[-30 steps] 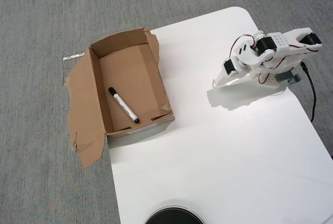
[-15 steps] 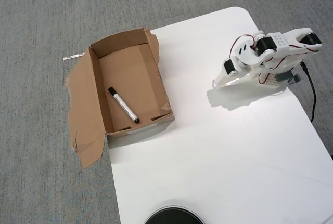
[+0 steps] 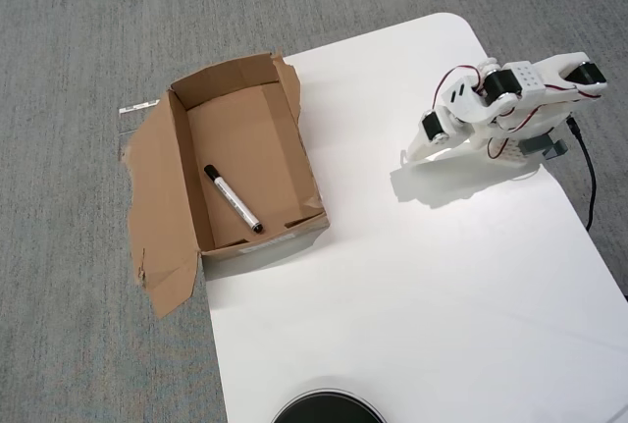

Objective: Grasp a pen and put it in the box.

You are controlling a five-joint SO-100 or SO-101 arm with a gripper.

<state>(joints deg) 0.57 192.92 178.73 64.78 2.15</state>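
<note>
The pen [image 3: 233,199], white-barrelled with a black cap, lies diagonally on the floor of the brown cardboard box [image 3: 224,77] in the overhead view, near its left wall. The box sits at the left edge of the white table [image 3: 412,295], partly over the grey carpet. My gripper [image 3: 410,154] is far to the right of the box, on the folded white arm near the table's right side. Its fingers point down-left, lie together and hold nothing.
A torn flap [image 3: 157,227] spreads from the box's left side over the carpet. A black cable [image 3: 589,173] runs along the table's right edge. A dark round object [image 3: 327,409] shows at the bottom edge.
</note>
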